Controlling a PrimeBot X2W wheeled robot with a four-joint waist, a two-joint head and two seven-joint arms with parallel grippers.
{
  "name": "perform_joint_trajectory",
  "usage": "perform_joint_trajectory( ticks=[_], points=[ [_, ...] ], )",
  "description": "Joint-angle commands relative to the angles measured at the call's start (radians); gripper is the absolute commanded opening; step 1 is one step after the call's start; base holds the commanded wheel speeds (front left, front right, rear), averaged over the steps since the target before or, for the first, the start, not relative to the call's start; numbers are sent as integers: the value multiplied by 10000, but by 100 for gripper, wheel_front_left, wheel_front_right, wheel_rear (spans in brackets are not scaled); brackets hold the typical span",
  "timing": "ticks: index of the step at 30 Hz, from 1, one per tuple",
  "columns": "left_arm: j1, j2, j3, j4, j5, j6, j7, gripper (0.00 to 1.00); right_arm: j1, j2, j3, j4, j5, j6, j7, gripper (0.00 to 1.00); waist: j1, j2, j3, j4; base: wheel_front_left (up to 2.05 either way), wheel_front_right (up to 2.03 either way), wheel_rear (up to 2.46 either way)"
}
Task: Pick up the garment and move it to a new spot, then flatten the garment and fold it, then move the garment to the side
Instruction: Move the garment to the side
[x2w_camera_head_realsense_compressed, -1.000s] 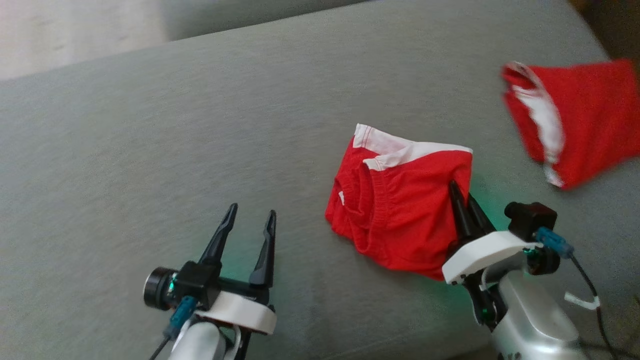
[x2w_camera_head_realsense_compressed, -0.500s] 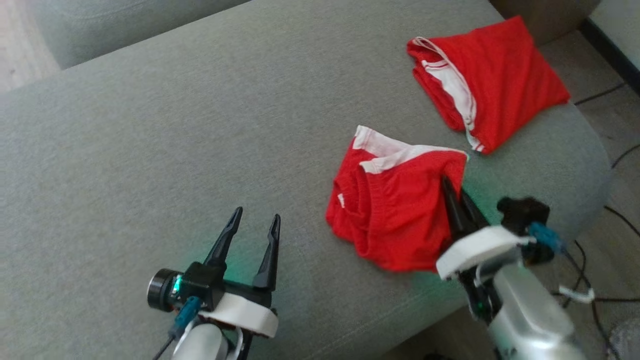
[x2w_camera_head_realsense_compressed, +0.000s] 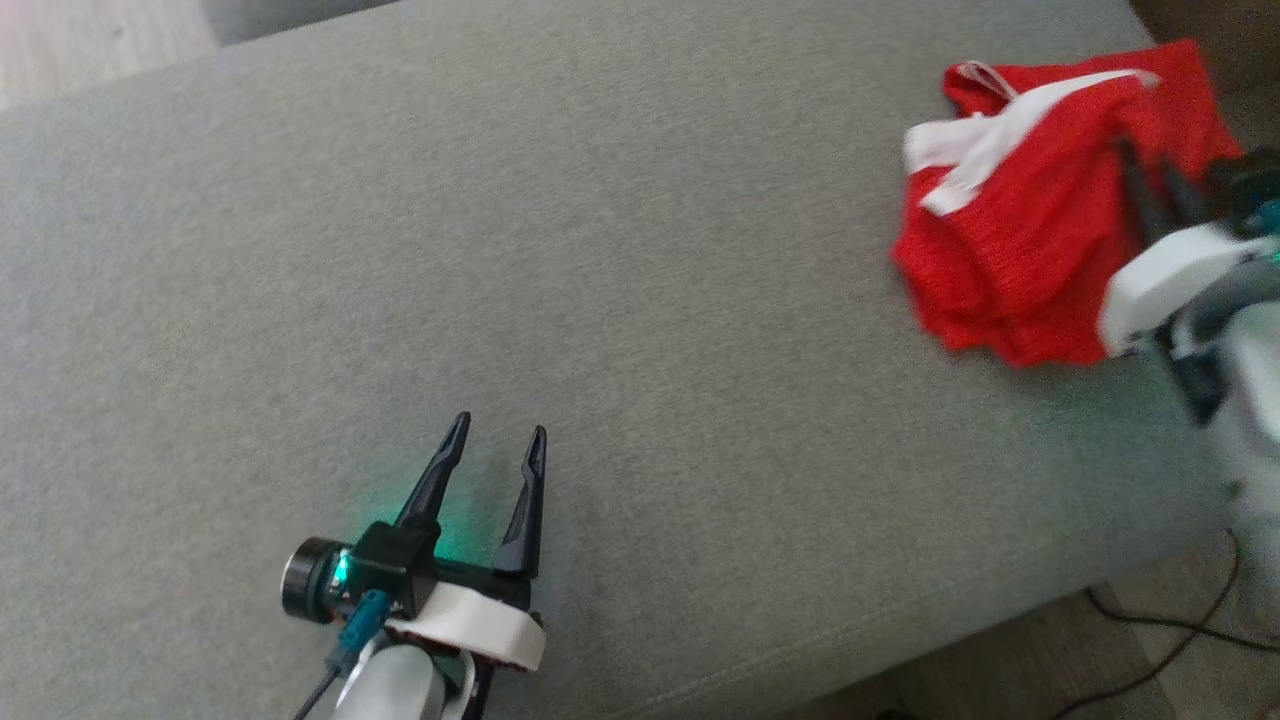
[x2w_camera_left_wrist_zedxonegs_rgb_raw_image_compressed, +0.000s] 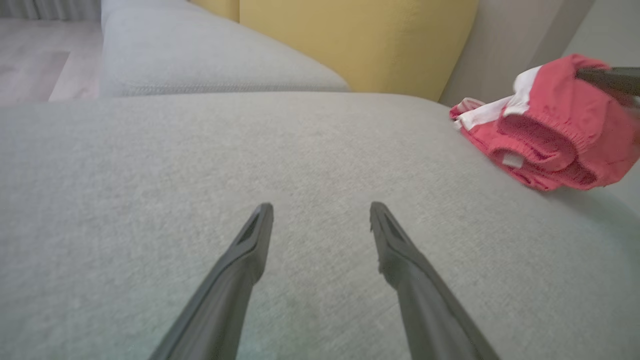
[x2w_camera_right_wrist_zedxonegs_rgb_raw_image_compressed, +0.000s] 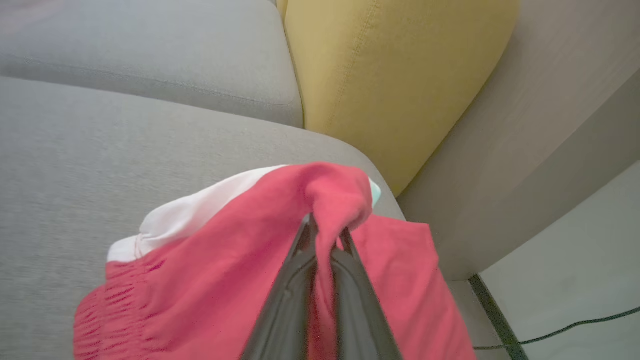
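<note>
Since the previous second, the garment has travelled from the middle right of the sofa seat to its far right end, well apart from the left end effector.

Right end effector: the two dark tapered fingers are pressed together on a pinched ridge of the red cloth. The cloth rises to a peak at the grip and drapes down on both sides.

Garment: soft red knit with a gathered elastic waistband and a broad white band along one edge. It is bunched rather than flat, and its lower folds rest on the seat.

Left end effector: fingers spread apart, low over the grey woven upholstery at the near left.

Yellow cushion: smooth cloth with a stitched seam, standing upright beyond the seat's far end.
</note>
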Motion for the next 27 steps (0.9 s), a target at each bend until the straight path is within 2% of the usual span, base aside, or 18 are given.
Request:
perform_joint_trajectory(
  ticks=[1,8,9,10,11,14,17,18,23,27],
  points=[
    [-331,16,335,-290,105,-14,-78,100,-452,-473,-3,-27,-144,33,44,0,0,0,212,275,0,0,0],
    [-568,16,482,-284,275,-47,-78,100,-1506,-1548,-837,1104,-699,33,130,0,0,0,582,728,0,0,0],
    [-589,16,504,-284,296,-51,-78,100,-1629,-1684,-1080,1224,-845,33,84,19,0,0,625,773,0,0,0],
    [-606,16,530,-283,305,-45,-78,100,-1730,-1787,-1344,1343,-1038,33,60,89,0,0,657,806,0,0,0],
    [-622,16,548,-289,309,-47,-78,100,-1821,-1870,-1661,1464,-1237,33,64,100,0,0,688,834,0,0,0],
    [-650,16,606,-307,332,-32,-78,100,-1975,-1996,-2706,1573,-2029,33,-27,100,0,0,733,890,0,0,0],
    [-674,16,746,-317,313,71,-78,100,-1971,-1543,-3742,1305,-2690,33,-323,100,0,0,720,908,0,0,0],
    [-674,16,746,-317,313,71,-78,100,-1971,-1543,-3742,1305,-2690,33,-323,100,0,0,720,908,0,0,0],
    [-647,16,1075,-311,302,234,-78,100,-1722,171,-4589,626,-3134,33,-682,100,0,0,554,904,0,0,0],
    [-557,16,1507,-396,306,458,-78,100,-969,1878,-4350,-959,-2780,33,-725,100,0,0,348,958,0,0,0]
  ],
)
